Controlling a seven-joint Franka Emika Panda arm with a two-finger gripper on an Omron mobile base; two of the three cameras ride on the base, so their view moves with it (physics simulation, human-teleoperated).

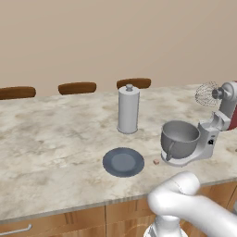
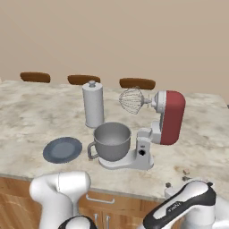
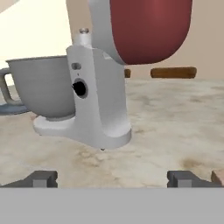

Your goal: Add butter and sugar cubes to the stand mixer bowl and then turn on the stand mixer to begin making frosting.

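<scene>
Stand mixer — silver-grey body, dark red head tilted up and back, wire whisk raised clear of the bowl; it stands on the marble counter, right of centre.

Stand mixer bowl — deep grey metal with a side handle, seated on the mixer's flat base; I cannot tell what is in it.

Sugar cube — tiny, pale tan-pink, lying on the counter just beside the mixer base, between it and the plate.

Plate — flat, blue-grey, round, left of the bowl, with nothing visible on it.

Canister — tall grey cylinder with a knobbed lid, upright behind the plate.

My pincer — released, jaws spread wide, grasping nothing, low over the counter on the near side of the mixer's column and facing its dark dial.
</scene>
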